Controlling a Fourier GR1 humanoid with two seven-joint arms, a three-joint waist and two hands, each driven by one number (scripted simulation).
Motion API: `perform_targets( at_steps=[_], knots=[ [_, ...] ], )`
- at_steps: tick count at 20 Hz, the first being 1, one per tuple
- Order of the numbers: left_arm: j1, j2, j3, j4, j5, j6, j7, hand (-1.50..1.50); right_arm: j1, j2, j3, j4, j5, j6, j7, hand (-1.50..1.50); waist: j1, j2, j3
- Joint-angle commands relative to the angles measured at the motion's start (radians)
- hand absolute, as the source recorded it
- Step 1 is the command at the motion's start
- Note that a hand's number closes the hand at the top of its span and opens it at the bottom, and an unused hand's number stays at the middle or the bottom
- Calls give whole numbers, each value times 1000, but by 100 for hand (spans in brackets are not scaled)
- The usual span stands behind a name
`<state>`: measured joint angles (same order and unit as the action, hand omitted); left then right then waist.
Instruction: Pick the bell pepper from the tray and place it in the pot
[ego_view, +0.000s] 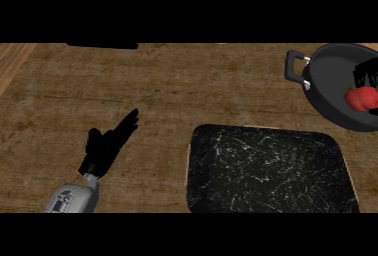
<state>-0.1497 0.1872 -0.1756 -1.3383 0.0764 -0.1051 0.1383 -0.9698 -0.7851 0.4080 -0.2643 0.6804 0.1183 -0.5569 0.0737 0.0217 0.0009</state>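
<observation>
Head view, left to right: left hand (109, 145), fingers straight and holding nothing, over the tabletop (162, 85); black tray (269, 170), bare; black pot (336, 95) at far right, red bell pepper (362, 97) inside it, dark right hand (364, 75) directly over it, finger state indiscernible.

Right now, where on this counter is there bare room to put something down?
The wide wooden stretch above the left hand, reaching to the pot. The black tray is bare too. It is crowded inside the pot, where the red bell pepper sits.
</observation>
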Motion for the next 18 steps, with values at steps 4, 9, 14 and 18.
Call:
perform_targets(
  at_steps=[4, 9, 14, 18],
  knots=[
    [14, -17, 7, 12, -17, 21, -15, 0, -56, 116, -26, 126, 6, 46, -10, -150, -18, -2, 2],
    [18, 11, 32, -9, 16, -10, 0, 0, -55, 145, -255, 100, -239, 94, -142, -150, -38, -12, 3],
    [9, 31, 55, -2, 26, -20, 7, 0, -125, 100, -450, 163, -429, 207, -112, -150, -35, -6, 3],
    [43, 7, 16, -5, -10, -7, -27, 0, -155, 17, -566, 214, -535, 184, -39, -150, -16, 5, 3]
  ],
)
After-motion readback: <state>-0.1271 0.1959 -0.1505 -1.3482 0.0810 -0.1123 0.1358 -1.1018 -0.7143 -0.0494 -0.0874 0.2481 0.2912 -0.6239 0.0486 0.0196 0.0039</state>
